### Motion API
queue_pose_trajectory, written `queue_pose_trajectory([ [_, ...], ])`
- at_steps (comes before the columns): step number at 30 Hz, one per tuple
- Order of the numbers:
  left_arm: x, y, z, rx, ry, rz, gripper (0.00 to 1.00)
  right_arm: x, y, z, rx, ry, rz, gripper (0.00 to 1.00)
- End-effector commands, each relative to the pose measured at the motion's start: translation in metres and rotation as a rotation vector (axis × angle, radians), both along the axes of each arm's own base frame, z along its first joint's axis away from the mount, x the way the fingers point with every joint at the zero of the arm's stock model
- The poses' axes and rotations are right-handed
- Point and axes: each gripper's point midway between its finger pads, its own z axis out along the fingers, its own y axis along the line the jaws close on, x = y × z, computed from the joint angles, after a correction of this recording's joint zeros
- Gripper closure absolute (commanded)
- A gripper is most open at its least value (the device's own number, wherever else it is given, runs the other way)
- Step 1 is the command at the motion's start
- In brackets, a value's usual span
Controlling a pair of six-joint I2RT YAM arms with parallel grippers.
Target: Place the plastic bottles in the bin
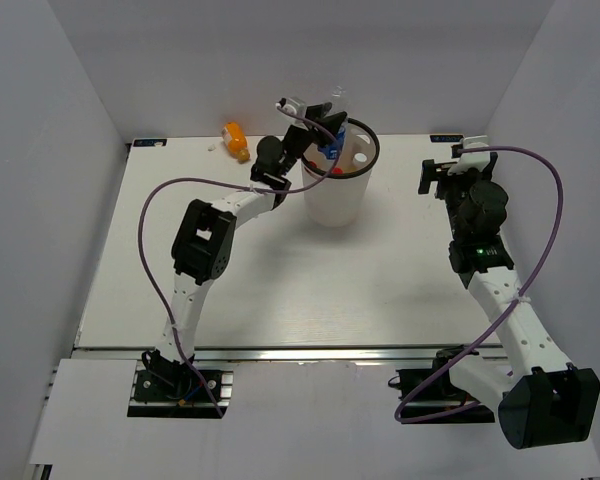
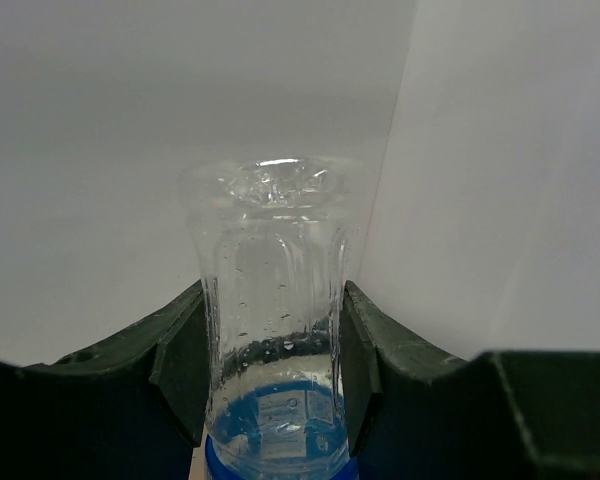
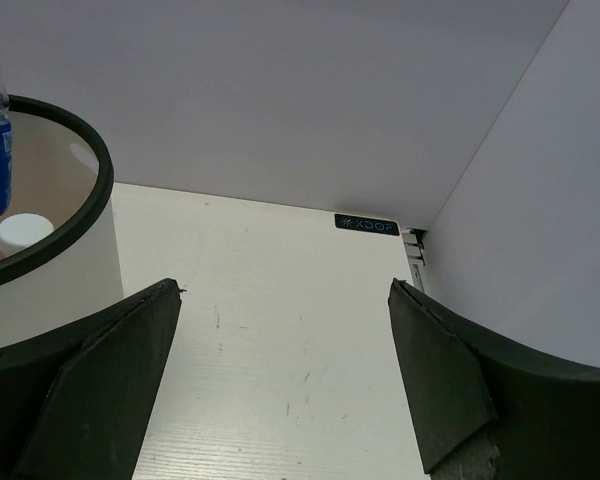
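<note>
The bin (image 1: 332, 205) stands at the back middle of the table (image 1: 280, 290). The left side of its mouth is blocked by the left gripper (image 1: 323, 128), clamped on a blue-labelled bottle (image 2: 275, 300); the right side is open from above. Bare tabletop lies between the bin and the wide-jawed right gripper (image 3: 283, 320). An orange bottle (image 1: 237, 141) lies close to the back wall (image 1: 300, 60), with the left arm (image 1: 230, 210) and the bin between it and the right gripper.

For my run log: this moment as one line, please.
left tool: shut on blue-label bottle over bin | right tool: open | orange bottle: on table
</note>
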Motion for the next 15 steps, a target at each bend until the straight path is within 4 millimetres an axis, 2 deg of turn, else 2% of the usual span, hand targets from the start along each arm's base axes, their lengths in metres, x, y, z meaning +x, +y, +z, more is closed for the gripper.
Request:
queue_pose_trajectory([
  [1,-0.027,-0.001,0.041,-0.040,-0.077,-0.025,0.50,0.000,0.000,0.007,-0.002,-0.035,0.007,0.11],
  [4,-0.032,-0.004,0.039,-0.032,-0.081,-0.040,0.41,0.000,-0.001,0.007,-0.001,-0.035,0.006,0.11],
  [5,-0.034,-0.004,0.036,-0.026,-0.078,-0.042,0.33,0.000,-0.001,0.008,0.001,-0.036,0.004,0.11],
  [7,-0.037,-0.004,0.039,-0.018,-0.088,-0.040,0.27,0.000,0.000,0.008,-0.001,-0.038,0.010,0.11],
  [8,-0.038,-0.006,0.039,-0.012,-0.090,-0.042,0.14,0.000,0.000,0.008,-0.001,-0.038,0.010,0.11],
  [9,-0.039,-0.006,0.039,-0.005,-0.091,-0.041,0.09,0.000,0.000,0.007,-0.001,-0.035,0.009,0.11],
  [14,-0.048,-0.011,0.048,0.017,-0.112,-0.066,0.02,0.001,0.001,0.006,0.000,-0.032,0.017,0.11],
  [15,-0.049,-0.010,0.051,0.017,-0.117,-0.071,0.04,0.001,0.002,0.005,0.002,-0.030,0.018,0.11],
])
